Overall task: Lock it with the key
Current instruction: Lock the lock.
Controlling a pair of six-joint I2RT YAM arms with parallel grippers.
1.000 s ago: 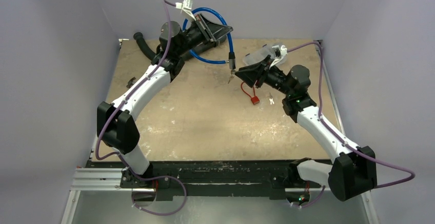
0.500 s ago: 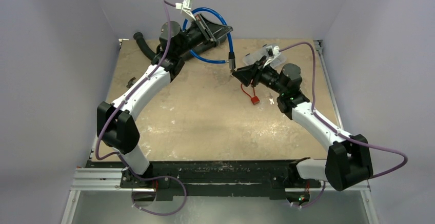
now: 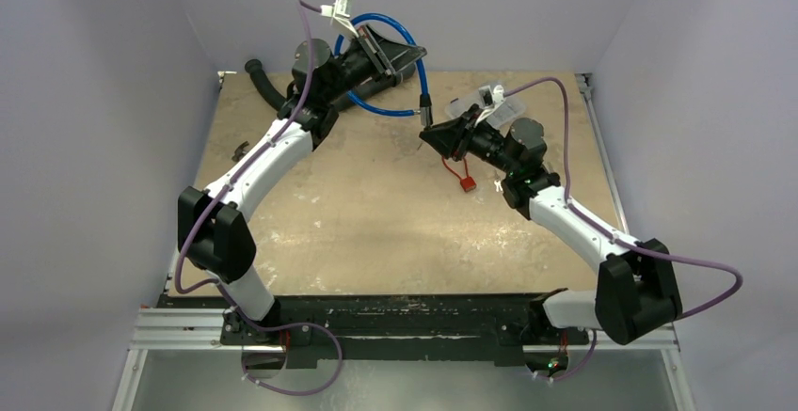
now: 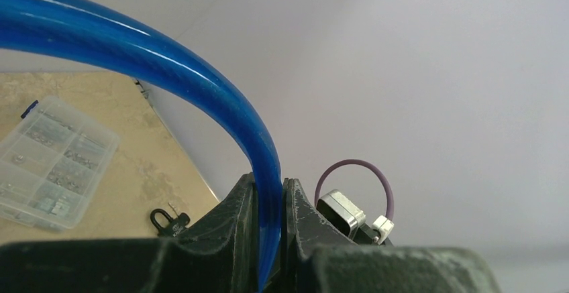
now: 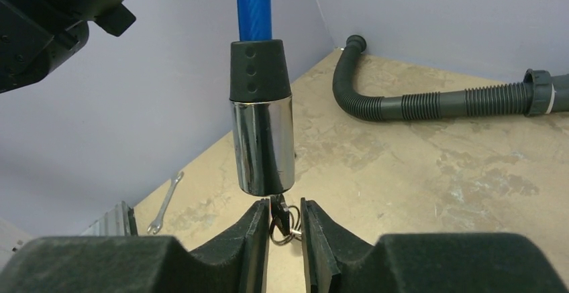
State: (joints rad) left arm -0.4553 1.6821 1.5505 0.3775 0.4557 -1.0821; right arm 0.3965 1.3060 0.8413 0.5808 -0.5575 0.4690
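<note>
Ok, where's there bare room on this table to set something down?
Bare: the broad near-centre of the table, between the two arms. Crowded: the far middle, where the blue cable lock, right gripper and small red lock sit close.

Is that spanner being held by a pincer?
No, the spanner lies flat on the table, with nothing touching it.

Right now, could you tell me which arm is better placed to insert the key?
Right. The right hand is closing around the key just under the chrome lock barrel, while the left hand is clamped on the blue cable, holding it up.
</note>
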